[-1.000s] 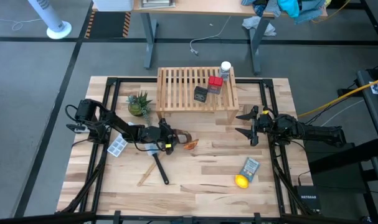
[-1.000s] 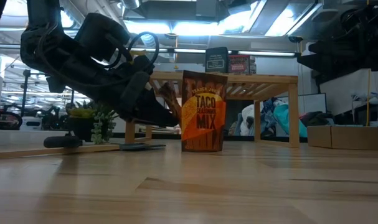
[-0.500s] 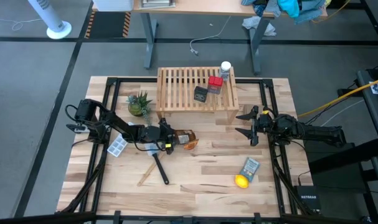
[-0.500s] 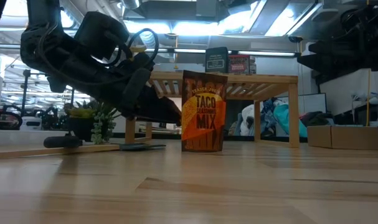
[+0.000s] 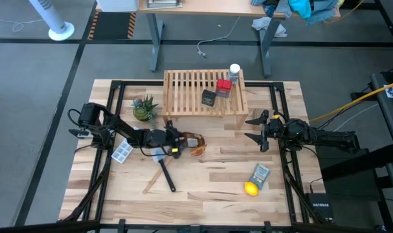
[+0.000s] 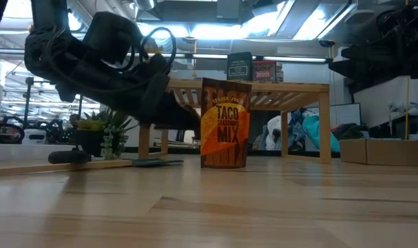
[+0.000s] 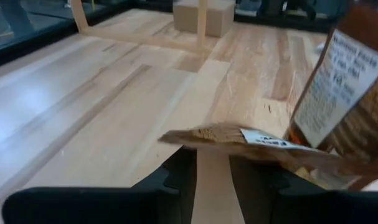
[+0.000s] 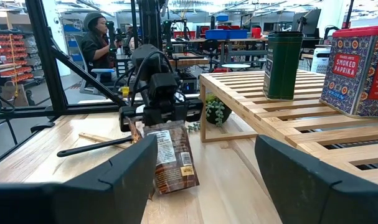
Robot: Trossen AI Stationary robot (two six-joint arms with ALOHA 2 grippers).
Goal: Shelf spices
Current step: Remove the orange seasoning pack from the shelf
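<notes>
Left hand (image 5: 181,141) pinching a spice packet (image 5: 191,141)
Another packet (image 6: 225,124) reads "TACO MIX"; red tin (image 8: 358,67) reads "SMOKED PAPRIKA"; right hand (image 5: 253,128) wide, empty.

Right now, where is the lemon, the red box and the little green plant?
lemon (image 5: 250,189), high view, on the middle of its yellow skin.
red box (image 8: 361,65), right wrist view, on its patterned front face.
green plant (image 5: 144,107), high view, on its leaves.
</notes>
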